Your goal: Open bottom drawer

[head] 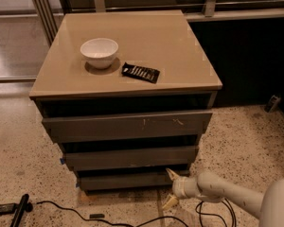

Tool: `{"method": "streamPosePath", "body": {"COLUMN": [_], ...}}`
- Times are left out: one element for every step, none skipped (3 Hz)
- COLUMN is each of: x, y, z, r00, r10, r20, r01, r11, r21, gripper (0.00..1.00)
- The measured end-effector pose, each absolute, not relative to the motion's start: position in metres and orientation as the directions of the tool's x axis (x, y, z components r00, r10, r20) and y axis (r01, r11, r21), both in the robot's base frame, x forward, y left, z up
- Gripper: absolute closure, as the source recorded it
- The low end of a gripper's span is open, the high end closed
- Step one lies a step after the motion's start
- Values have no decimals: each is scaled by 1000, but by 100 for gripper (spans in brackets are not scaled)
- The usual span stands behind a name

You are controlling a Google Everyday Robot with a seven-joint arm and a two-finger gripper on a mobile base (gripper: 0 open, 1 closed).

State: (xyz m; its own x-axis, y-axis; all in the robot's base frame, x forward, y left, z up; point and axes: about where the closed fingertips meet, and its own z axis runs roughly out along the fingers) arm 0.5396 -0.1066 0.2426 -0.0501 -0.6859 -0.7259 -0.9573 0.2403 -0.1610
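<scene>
The bottom drawer [128, 179] is the lowest of three dark grey handle-less fronts on the cabinet, just above the floor, and looks closed or nearly closed. My gripper [171, 188] is at the drawer's right end, low by the floor, on a white arm coming in from the lower right. Its two pale fingers are spread open, one above the other. The upper fingertip [171, 174] is at the drawer's top right corner and the lower one hangs near the floor. Nothing is held.
Above are the middle drawer [130, 157] and the widest top drawer [128, 125] with white scuff marks. A white bowl [99, 52] and a dark flat packet [140, 72] sit on the tan cabinet top [180, 41]. Black cables [61, 209] lie on the speckled floor.
</scene>
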Motion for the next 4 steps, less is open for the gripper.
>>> {"method": "streamPosePath", "body": {"x": [551, 567, 583, 594], "y": [-108, -111, -109, -109], "z": [232, 215, 195, 181], "r00": [-55, -56, -59, -66], "r10": [-694, -700, -709, -714], "r20": [-718, -712, -702, -697], "r01": [-957, -954, -958, -962], "r11": [243, 248, 238, 231], "r21": [-162, -169, -159, -145], "gripper": [0, 0, 0, 0]}}
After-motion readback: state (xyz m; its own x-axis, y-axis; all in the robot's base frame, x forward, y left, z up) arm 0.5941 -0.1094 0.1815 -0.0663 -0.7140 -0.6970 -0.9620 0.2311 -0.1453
